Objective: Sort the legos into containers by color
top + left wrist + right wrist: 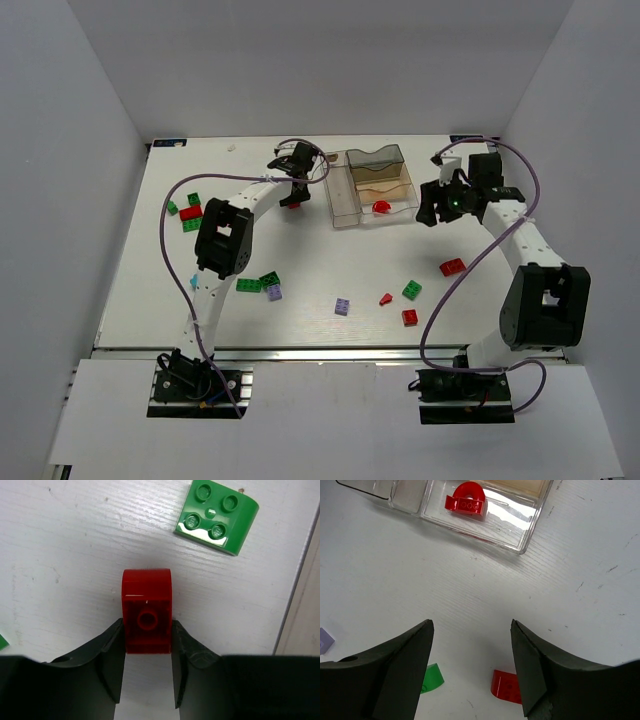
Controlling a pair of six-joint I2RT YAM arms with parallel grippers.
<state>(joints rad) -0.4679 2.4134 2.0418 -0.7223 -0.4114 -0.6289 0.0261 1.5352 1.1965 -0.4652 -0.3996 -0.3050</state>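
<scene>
Several legos lay scattered across the near half of the white table (320, 250). On the right, a red brick (409, 317), a smaller red piece (386, 299) and a green brick (412, 290) sat close together, with a flat red brick (452, 267) just beyond them. A lilac brick (342, 306) lay near the middle, and a second lilac brick (274, 293) lay just beside a pair of green bricks (259, 283) at the left arm. A small teal piece (194, 282) sat left of that arm. Farther back, a cluster of green bricks and one red (190, 212) lay near the table's left edge.

Beyond the scatter, the right gripper (472, 625) hovered over bare table just short of the containers (345, 200), its fingers spread wide with nothing between them. Across from it, the left gripper (147, 645) pinched a red arched brick (147, 612), one finger pressed against each side and the rounded end pointing away. Whether that brick rested on the table could not be told. A green four-stud brick (217, 515) lay apart, a little past it.

At the far end stood the clear containers, joined in one block. A second red arched brick (466, 499) lay in the nearer short compartment, beside the long narrow one.
</scene>
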